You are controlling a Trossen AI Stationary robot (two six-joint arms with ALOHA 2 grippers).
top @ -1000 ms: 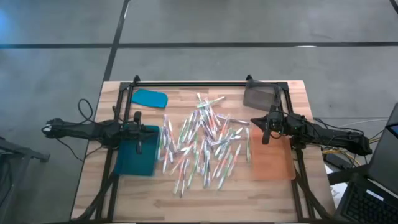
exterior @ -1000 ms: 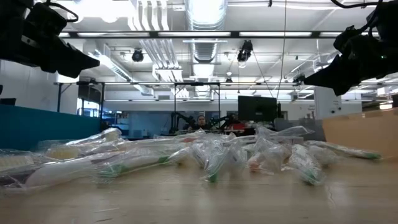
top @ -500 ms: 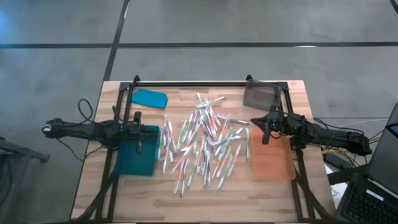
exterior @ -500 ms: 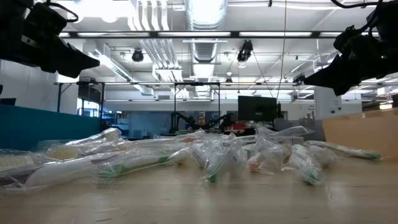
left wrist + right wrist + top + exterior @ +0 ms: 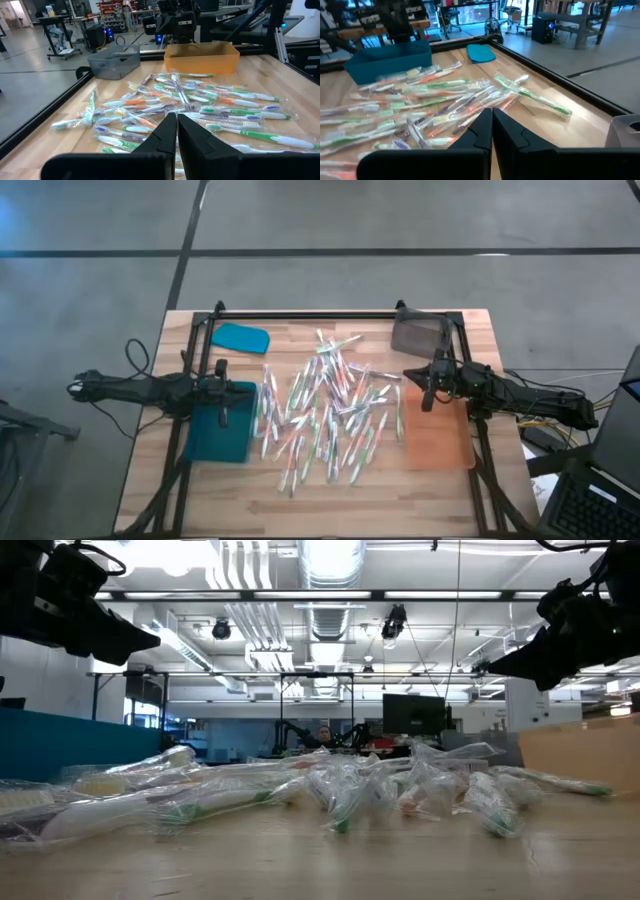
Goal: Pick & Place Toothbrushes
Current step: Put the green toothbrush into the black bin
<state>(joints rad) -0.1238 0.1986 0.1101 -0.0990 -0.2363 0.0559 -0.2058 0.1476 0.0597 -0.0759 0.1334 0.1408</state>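
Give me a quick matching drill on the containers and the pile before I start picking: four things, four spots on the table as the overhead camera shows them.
Things:
1. orange bin
2. teal bin
3. grey bin
4. toothbrushes

Places:
A. far right corner
B. table centre
C. left side, under the left gripper
D. right side, under the right gripper

Pairs: 1-D, 2-C, 3-A, 4-B
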